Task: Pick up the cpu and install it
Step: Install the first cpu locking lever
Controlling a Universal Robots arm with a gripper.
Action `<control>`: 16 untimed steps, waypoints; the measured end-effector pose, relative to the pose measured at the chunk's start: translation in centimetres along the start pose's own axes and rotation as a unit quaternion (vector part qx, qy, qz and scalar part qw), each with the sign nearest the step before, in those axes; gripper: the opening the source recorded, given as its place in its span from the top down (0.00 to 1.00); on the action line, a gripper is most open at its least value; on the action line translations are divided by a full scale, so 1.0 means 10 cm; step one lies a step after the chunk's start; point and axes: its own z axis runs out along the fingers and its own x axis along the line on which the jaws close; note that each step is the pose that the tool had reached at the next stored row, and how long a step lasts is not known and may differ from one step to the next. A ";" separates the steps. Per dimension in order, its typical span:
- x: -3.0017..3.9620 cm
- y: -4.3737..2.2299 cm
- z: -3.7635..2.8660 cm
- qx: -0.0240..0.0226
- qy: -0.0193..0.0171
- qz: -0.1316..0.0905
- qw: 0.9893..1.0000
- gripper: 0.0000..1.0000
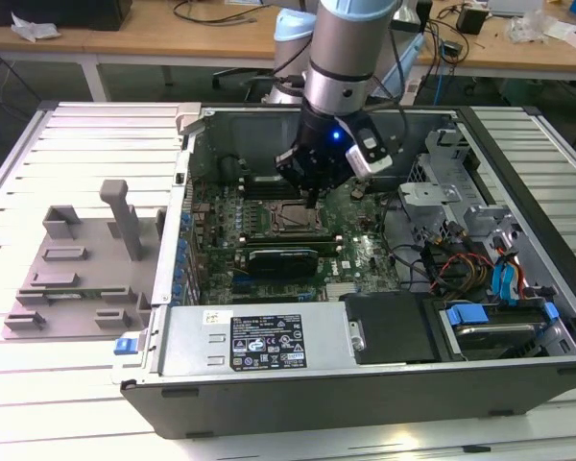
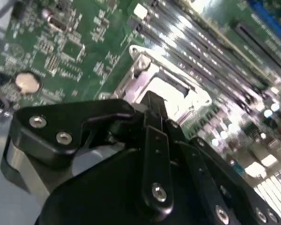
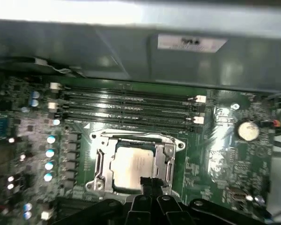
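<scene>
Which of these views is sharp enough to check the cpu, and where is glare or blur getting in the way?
First wrist view: soft, but the cpu reads clearly in its socket frame, top washed out. Second wrist view: heavy blur, glare along the memory slots, gripper blocking. Exterior view: sharp, evenly lit.

Arm (image 1: 341, 53): silver-grey cylindrical tube segment, pale blue joint cap behind it. Wrist: black housing with a lit blue indicator and a white-and-black camera module (image 1: 370, 154) clipped to one side. Gripper (image 1: 312, 197): matte black linkage plates fastened by round silver screws, seen in the second wrist view (image 2: 152, 136); dark cables trail behind.
</scene>
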 end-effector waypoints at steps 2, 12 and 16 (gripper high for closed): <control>0.015 -0.001 -0.231 0.000 0.000 0.000 1.000 0.89; 0.020 -0.001 -0.310 0.000 0.000 0.000 1.000 0.89; 0.020 -0.001 -0.310 0.000 0.000 0.000 1.000 0.89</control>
